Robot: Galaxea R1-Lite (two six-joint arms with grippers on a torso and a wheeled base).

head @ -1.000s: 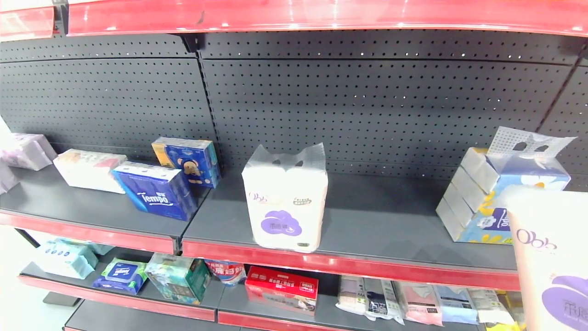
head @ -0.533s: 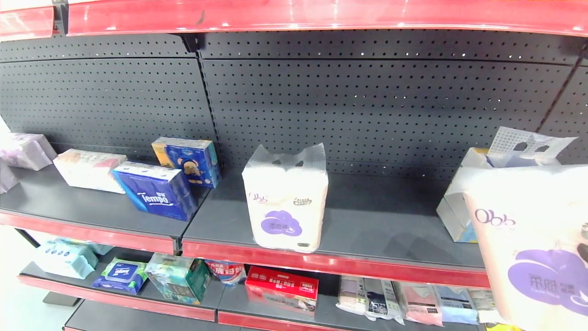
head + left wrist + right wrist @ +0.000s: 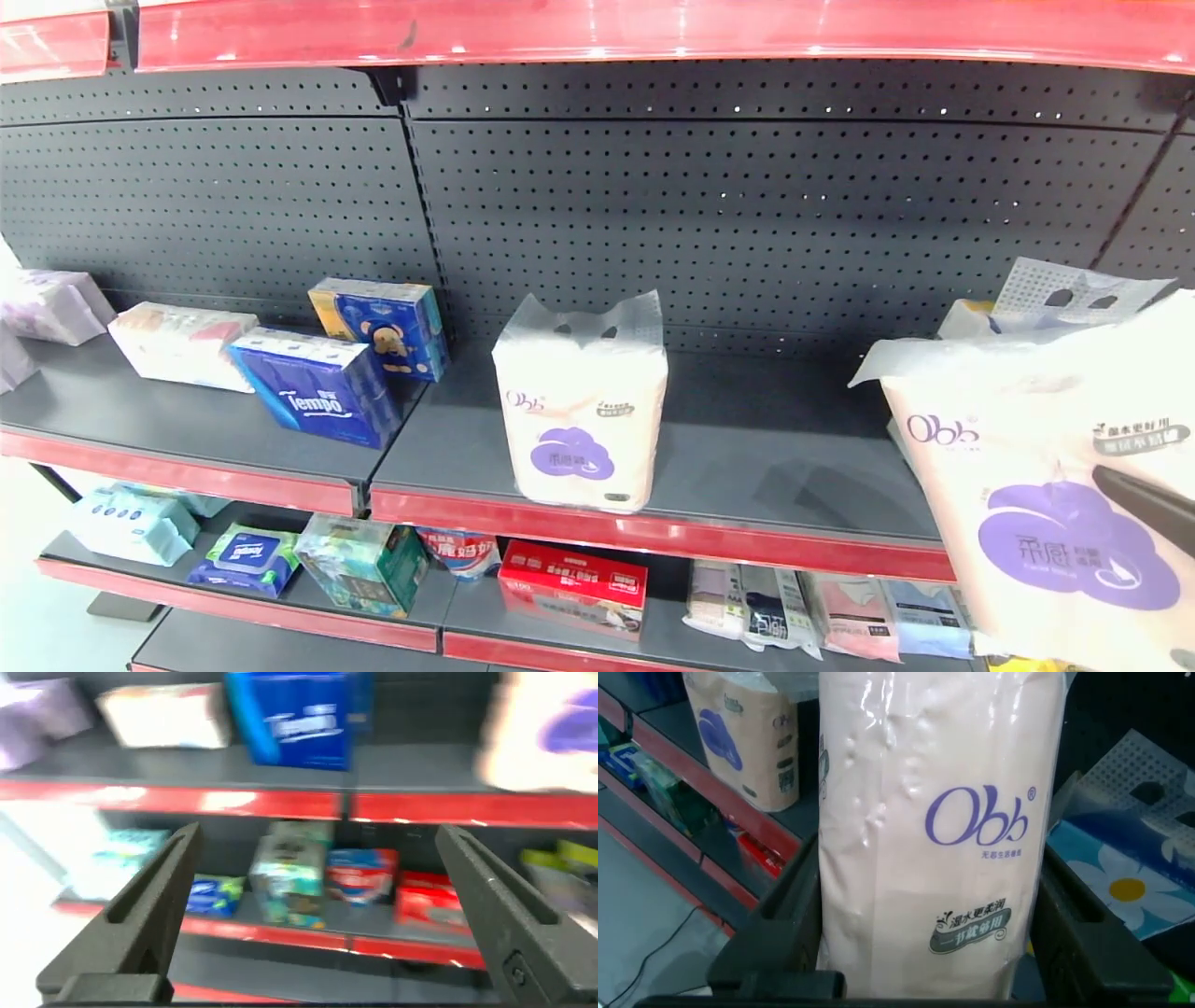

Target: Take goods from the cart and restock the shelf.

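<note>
The toilet-paper pack (image 3: pixel 1055 504), white with a purple cloud on its wrapper, sits between the fingers of my right claw (image 3: pixel 931 859). The claw is clamped on its two sides. From my head I see one dark finger (image 3: pixel 1144 499) lying across the pack's face. The pack is tilted at the right end of the middle shelf (image 3: pixel 747 448), overlapping its red front lip. I cannot tell whether its underside touches the board.

Just behind it stands a blue flowered tissue pack (image 3: pixel 1055 299), mostly hidden, with its perforated carry flap showing above. A second pack of the same toilet paper (image 3: pixel 579 411) stands upright near the middle of the shelf, close to the front edge and well apart from mine.

Further left on the neighbouring board are a dark blue tissue pack (image 3: pixel 313 387), a blue-and-yellow box (image 3: pixel 383 327) behind it, and a white pack (image 3: pixel 177 343) beside them.

My left claw (image 3: pixel 318 835) is spread wide with nothing between its fingers. It faces the lower shelf, where a green box (image 3: pixel 294 882) and a red box (image 3: pixel 425 901) sit.
</note>
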